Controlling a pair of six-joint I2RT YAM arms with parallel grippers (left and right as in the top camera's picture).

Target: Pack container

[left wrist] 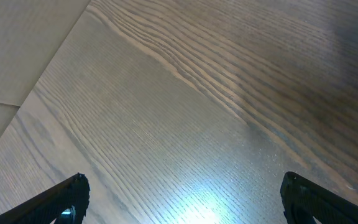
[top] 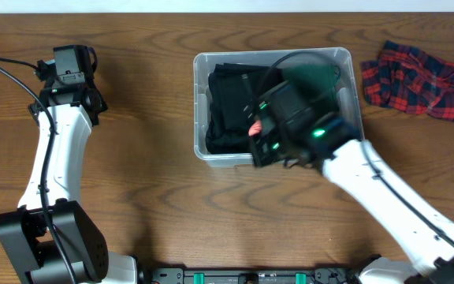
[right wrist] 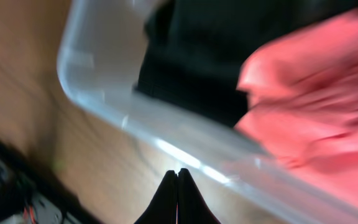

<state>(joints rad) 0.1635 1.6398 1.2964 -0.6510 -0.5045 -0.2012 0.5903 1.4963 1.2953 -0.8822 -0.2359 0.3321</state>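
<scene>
Container sits upper middle of the overhead frame on the desk, a clear bin with a black cloth filling its left side and a bit of pink cloth peeking out near the lower rim. The right arm is moving right over it, so most of the right half is hidden.

From the right wrist cam, the right hand has its fingers pressed tight together with nothing between them, pointing at the bin's rounded rim. That view is pretty blurry, with black cloth and pink cloth behind the rim.

Left hand is way off at the upper left of the overhead frame, well apart from the bin. Its fingers are spread wide, with nothing in them, just bare wood grain underneath.

A red plaid cloth lies on the desk at the upper right, outside the bin.
</scene>
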